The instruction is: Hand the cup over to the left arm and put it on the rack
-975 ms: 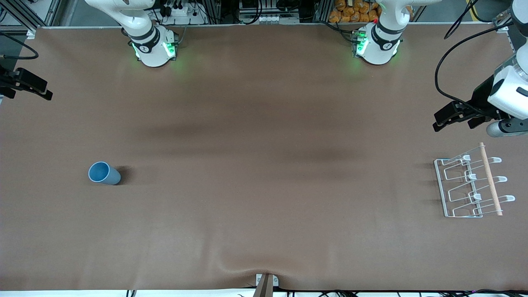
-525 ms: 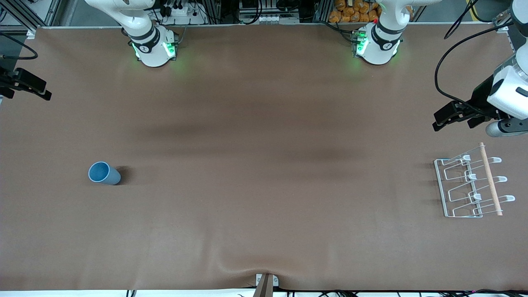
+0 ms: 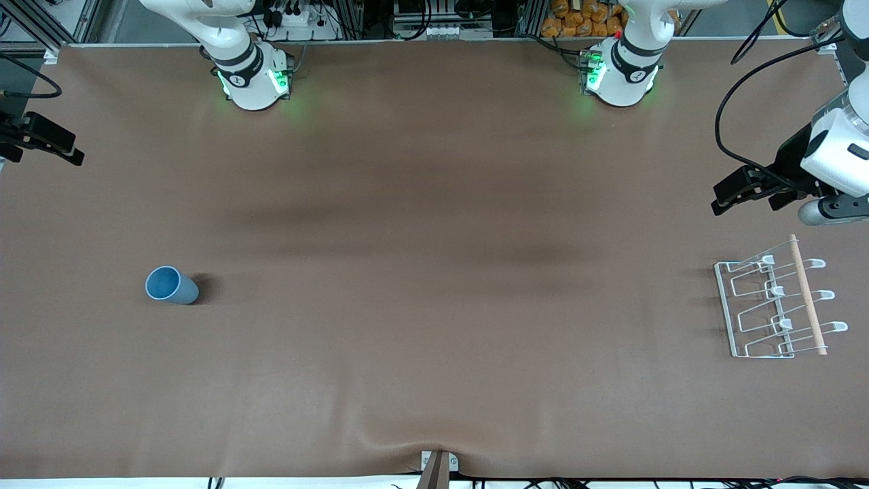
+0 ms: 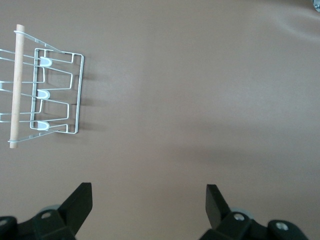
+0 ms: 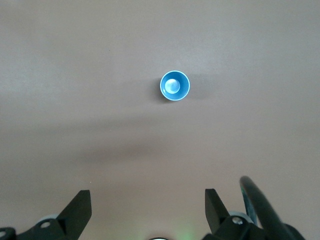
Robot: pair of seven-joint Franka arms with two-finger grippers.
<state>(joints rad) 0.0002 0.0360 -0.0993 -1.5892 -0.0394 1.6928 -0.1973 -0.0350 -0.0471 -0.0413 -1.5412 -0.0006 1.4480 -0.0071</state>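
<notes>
The light-blue cup (image 3: 171, 285) stands upright, mouth up, on the brown table toward the right arm's end. From high above, the right wrist view shows the cup (image 5: 174, 85) well ahead of my right gripper (image 5: 148, 205). At that end's edge in the front view, the right gripper (image 3: 61, 146) is open with nothing between its fingers. The white wire rack (image 3: 774, 309) with its wooden rod lies toward the left arm's end. My left gripper (image 3: 733, 195) hangs open over the table beside the rack (image 4: 55, 90), holding nothing. Its own view shows the left gripper (image 4: 149, 200) with jaws wide apart.
The two arm bases (image 3: 254, 78) (image 3: 618, 75) stand along the table edge farthest from the front camera. A black cable (image 3: 730, 115) loops near the left arm. A small bracket (image 3: 438, 465) and a wrinkle in the mat sit at the nearest edge.
Both grippers have drifted only slightly. The cup and the rack have not moved.
</notes>
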